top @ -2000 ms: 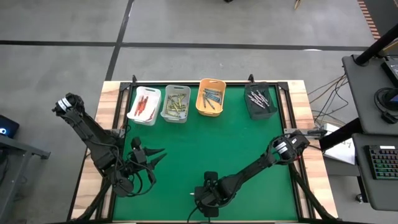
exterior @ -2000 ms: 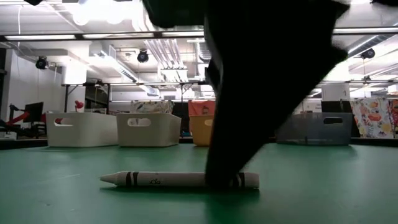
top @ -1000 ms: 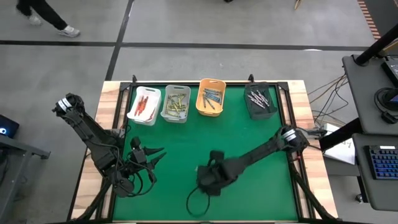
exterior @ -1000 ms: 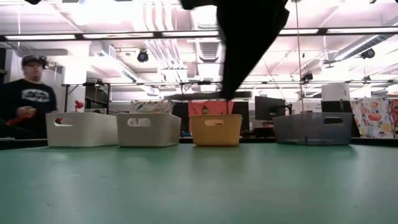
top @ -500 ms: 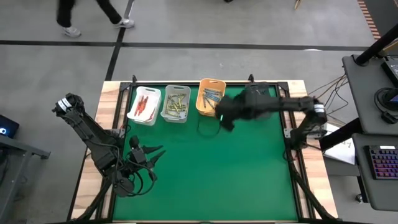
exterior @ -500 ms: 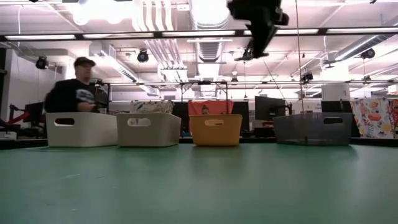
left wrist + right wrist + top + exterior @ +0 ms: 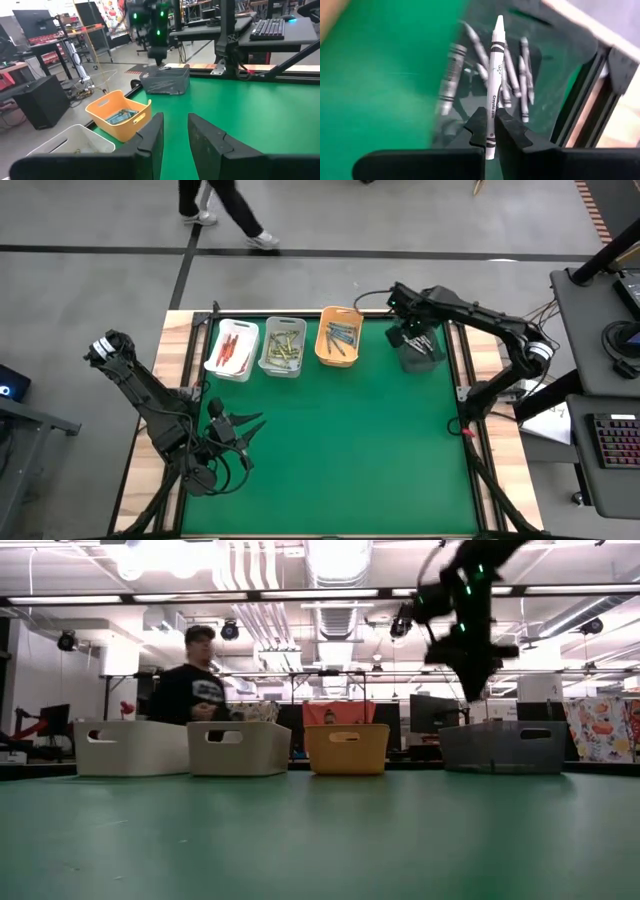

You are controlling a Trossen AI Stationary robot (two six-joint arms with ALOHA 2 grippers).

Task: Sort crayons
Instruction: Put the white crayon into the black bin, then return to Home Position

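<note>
A white crayon (image 7: 493, 87) is clamped in the right gripper (image 7: 490, 131) jaws, long axis pointing forward, above the black bin (image 7: 418, 348) at the worktop's 1 o'clock; the left gripper (image 7: 174, 137) waits, jaws parted.

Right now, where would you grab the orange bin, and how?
Probably the orange bin by its rim at a short end wall, coming straight down from above. The top is open and each short end shows a handle slot, while the long sides have neighbouring bins close by.

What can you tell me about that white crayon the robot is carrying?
The white crayon is a thin stick in a white paper wrapper with black bands and small print, its pointed tip facing away from the right hand. The hand's two dark fingers pinch it near its blunt end. It hangs above the black bin, where several grey crayons lie.
</note>
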